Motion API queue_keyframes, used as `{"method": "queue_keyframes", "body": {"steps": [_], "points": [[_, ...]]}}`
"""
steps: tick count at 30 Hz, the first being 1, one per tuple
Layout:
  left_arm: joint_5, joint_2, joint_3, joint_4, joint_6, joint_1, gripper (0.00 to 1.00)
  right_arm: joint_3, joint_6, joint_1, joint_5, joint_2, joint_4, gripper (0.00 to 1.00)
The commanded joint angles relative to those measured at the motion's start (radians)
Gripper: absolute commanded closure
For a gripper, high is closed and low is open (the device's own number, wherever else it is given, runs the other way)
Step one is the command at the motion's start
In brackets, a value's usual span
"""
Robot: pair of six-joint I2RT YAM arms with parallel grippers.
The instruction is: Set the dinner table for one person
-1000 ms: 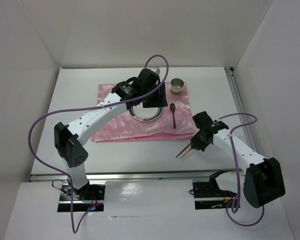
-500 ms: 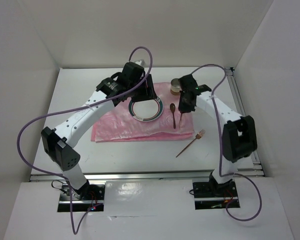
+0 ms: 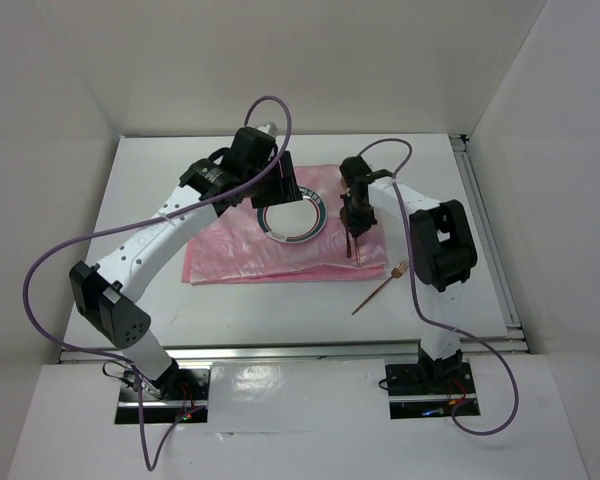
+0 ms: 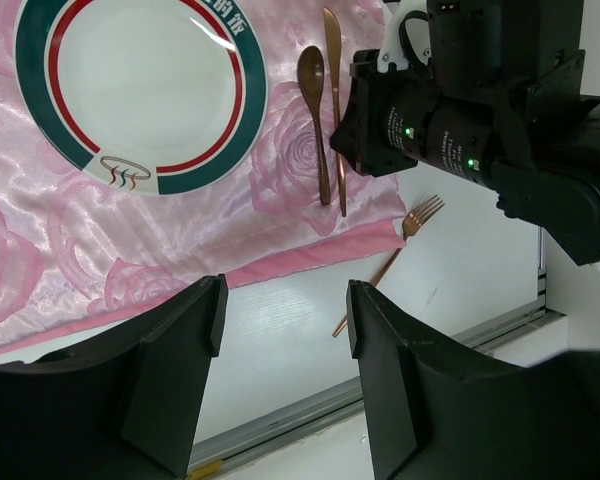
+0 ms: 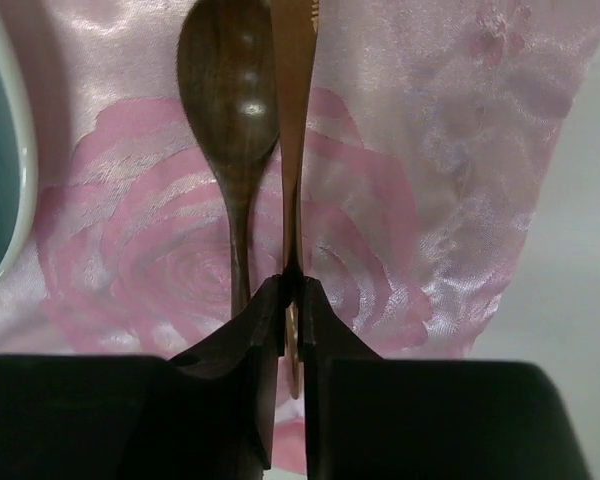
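The dinner table (image 3: 155, 180) is a white worktop with a shiny pink cloth (image 3: 230, 250) on it. A white plate (image 3: 293, 222) with a green and red rim lies on the cloth, also in the left wrist view (image 4: 130, 90). A brown spoon (image 5: 235, 120) lies right of the plate. My right gripper (image 5: 292, 292) is shut on a copper knife (image 5: 292, 150), held low along the spoon's right side (image 3: 358, 250). A copper fork (image 3: 380, 288) lies on the table off the cloth's front right corner. My left gripper (image 4: 285, 320) is open and empty, high above the plate's near side (image 3: 283, 190).
Silver rails (image 3: 485, 230) run along the table's right and near edges. White walls close in the left, back and right sides. The right arm (image 4: 460, 120) reaches over the cloth's right part next to the left gripper.
My right arm swung from the front right, by the fork, to the cloth with the knife, and now holds it low beside the spoon. The left gripper drew back slightly off the plate.
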Motion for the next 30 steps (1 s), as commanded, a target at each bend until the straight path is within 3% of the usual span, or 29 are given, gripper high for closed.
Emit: {"method": "queue_keyframes", "body": {"steps": [1,2,3,4,7,11,17,18,30], "points": [[0.012,-0.037,-0.004,0.013,0.024,0.006,0.32,0.056,0.048,0.009,0.035,0.002,0.014,0.83],[0.012,-0.037,-0.004,0.013,0.024,0.006,0.32,0.047,0.060,0.009,0.050,-0.008,0.003,0.78],[0.012,-0.037,-0.004,0.013,0.024,0.006,0.32,0.047,0.074,0.009,0.051,-0.020,0.003,0.54],[0.012,-0.037,-0.004,0.013,0.024,0.006,0.32,0.031,0.083,0.009,0.051,-0.052,0.003,0.50],[0.012,-0.037,-0.013,0.013,0.024,0.006,0.32,-0.033,0.165,0.009,0.074,-0.161,-0.010,0.49],[0.012,-0.037,-0.022,0.013,0.035,0.006,0.32,-0.255,0.298,-0.009,0.094,-0.356,-0.001,0.45],[0.003,-0.028,-0.032,0.013,0.045,0.006,0.32,-0.530,0.474,-0.044,0.002,-0.612,-0.001,0.44],[0.003,-0.028,-0.041,0.013,0.045,0.006,0.32,-0.588,0.490,-0.044,-0.009,-0.628,0.008,0.37],[0.002,-0.048,-0.078,0.022,0.054,0.006,0.32,-0.711,0.561,-0.044,-0.051,-0.533,0.124,0.41]]}}
